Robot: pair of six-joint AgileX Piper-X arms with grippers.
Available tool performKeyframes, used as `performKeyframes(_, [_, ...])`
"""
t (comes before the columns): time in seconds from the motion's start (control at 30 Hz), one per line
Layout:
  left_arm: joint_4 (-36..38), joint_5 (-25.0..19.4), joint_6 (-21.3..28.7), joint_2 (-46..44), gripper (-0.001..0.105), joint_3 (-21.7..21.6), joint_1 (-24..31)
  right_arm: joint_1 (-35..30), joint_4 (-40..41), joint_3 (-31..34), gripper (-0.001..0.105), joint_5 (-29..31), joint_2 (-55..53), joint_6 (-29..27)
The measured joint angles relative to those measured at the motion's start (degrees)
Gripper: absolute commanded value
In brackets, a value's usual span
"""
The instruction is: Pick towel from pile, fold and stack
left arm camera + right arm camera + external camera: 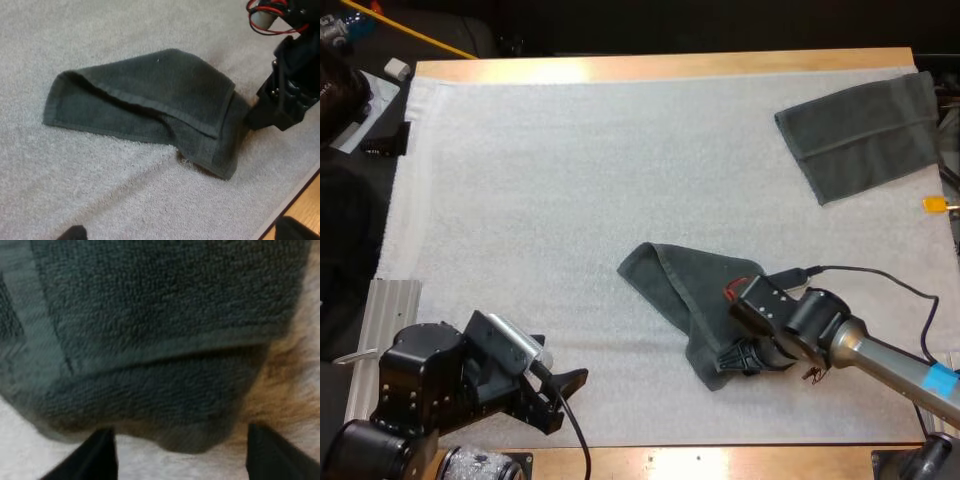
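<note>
The right gripper [732, 358] sits low on the white mat [540, 200] with its two black fingers [102, 457] spread wide, one to each side of the near corner of the crumpled towel [685, 290]. The towel's rounded hem lies just ahead of the fingertips and partly between them, and neither finger presses on the cloth. From that corner the cloth runs away from the fingers as a rough wedge, its top layer doubled over with a stitched border crossing it. The left gripper [563, 395] hangs well apart from the crumpled towel, on the side opposite the right fingers. Its own fingers [73, 233] also stand apart with nothing between them, pointing across bare mat toward the cloth. A folded towel [860, 135] lies flat far beyond the right fingers, near the mat's far edge and well clear of both grippers.
</note>
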Motion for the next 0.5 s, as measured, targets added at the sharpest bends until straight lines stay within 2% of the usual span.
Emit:
performKeyframes(0.27, [0.00, 0.15, 0.00, 0.00, 0.071, 0.34, 0.00, -1.05, -12.84, 4.54, 0.053, -6.43, 3.04, 1.71])
performKeyframes(0.5, [0.00, 0.43, 0.00, 0.00, 0.070, 0.34, 0.00, -0.81, -17.80, 5.41, 0.053, -7.04, 4.53, 5.01])
